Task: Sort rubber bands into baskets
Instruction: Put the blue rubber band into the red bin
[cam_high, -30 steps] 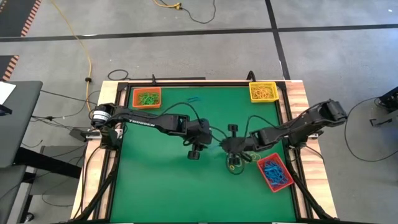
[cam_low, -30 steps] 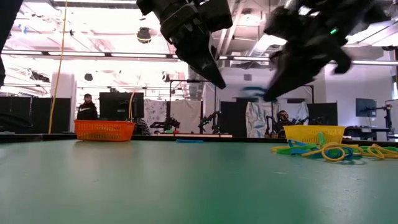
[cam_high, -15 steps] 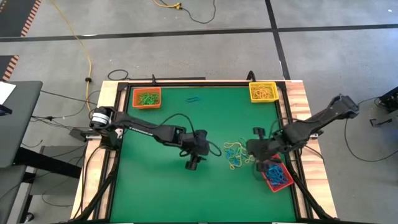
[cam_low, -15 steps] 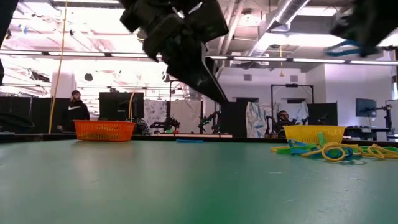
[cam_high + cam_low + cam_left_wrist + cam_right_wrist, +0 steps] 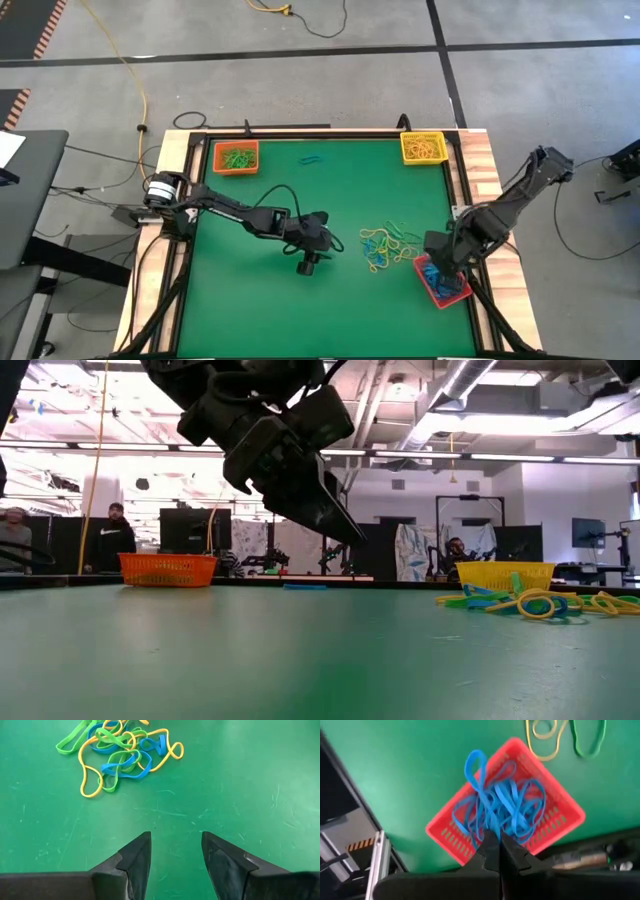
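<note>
Now the green-covered worktop [image 5: 260, 310] carries 3 small shallow plastic baskets. At its far left corner sits the orange rectangular basket [image 5: 236, 157], with green rubber bands [image 5: 237, 158] inside. At the far right corner sits the yellow rectangular basket [image 5: 423, 147], filled with yellow rubber bands [image 5: 424, 150]. Near the right edge, closer to the front, lies the red rectangular basket [image 5: 443, 279], turned at an angle and holding a heap of blue rubber bands [image 5: 502, 807].

Between the 2 arms, right of the worktop's middle, lies a loose tangled pile of yellow, blue and green rubber bands [image 5: 385, 246]; the left wrist view shows the same pile [image 5: 120, 755] flat on the green surface. A single blue rubber band [image 5: 312, 159] lies apart near the far edge, between the orange and yellow baskets.

The left gripper [image 5: 173, 851] hangs above the bare green surface near the middle of the worktop, just left of the pile. Its 2 dark fingers stand parted with an empty gap between them, holding nothing.

The right gripper [image 5: 500, 851] hovers over the red basket, its fingers pressed together. A blue loop [image 5: 476, 765] rises from the heap toward the fingertips, but I cannot tell whether it is pinched between them.

In the low view, 2 people [image 5: 103, 540] stand in the room far behind the orange basket.
</note>
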